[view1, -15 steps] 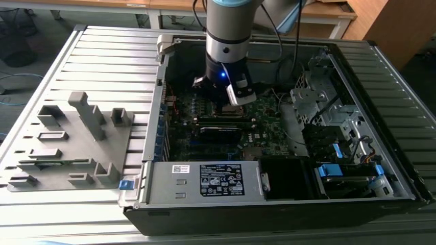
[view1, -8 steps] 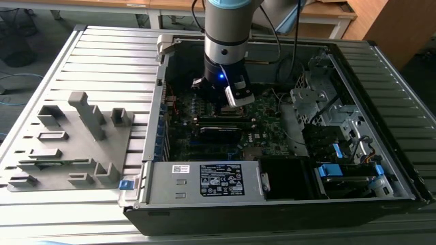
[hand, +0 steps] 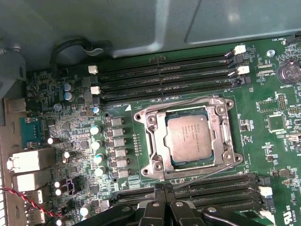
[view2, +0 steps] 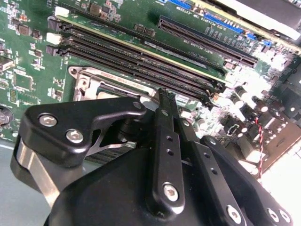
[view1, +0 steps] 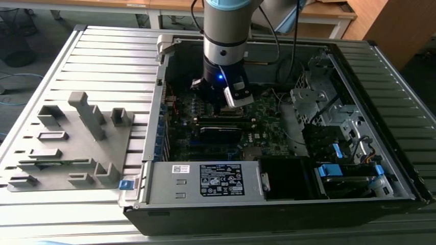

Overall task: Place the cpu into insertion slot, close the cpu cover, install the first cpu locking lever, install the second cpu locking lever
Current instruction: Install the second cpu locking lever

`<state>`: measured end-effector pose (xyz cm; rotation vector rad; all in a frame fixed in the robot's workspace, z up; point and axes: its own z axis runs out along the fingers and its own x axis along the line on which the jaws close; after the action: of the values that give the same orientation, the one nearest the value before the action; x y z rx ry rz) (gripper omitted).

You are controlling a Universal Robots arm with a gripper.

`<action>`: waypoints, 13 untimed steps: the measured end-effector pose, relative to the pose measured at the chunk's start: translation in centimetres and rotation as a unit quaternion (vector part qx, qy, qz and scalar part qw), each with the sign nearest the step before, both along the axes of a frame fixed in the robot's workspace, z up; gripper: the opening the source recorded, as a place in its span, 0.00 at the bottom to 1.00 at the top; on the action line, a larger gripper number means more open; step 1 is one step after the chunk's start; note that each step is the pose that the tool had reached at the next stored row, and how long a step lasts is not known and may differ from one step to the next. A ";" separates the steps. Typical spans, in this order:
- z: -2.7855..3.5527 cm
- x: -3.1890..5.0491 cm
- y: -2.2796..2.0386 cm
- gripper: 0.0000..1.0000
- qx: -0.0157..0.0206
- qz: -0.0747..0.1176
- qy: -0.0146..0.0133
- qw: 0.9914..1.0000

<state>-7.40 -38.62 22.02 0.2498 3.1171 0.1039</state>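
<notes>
We find the gripper (hand: 162, 200) clenched and empty, poised just beside the insertion slot (hand: 188, 137). The cpu (hand: 190, 136) lies seated within, the cpu cover (hand: 155, 141) down over its edges, evidently awaiting the levers.

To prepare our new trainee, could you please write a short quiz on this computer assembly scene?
1. True or false: the chip lies seated under the metal frame.
2. The gripper hangs above: A the green board; B the slatted table; C the labelled metal box.
3. In the exterior view, on which side of the computer case lies the grey tray?
Key: 1 true; 2 A; 3 the exterior view's left.
</notes>
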 end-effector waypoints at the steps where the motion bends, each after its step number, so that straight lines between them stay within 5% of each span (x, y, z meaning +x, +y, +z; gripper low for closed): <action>1: -0.03 -0.02 0.00 0.11 0.000 0.000 0.000 1.000; 13: -0.45 -0.35 0.00 0.11 0.000 0.000 0.000 1.000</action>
<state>-7.75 -38.62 21.56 0.2498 3.1167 0.1040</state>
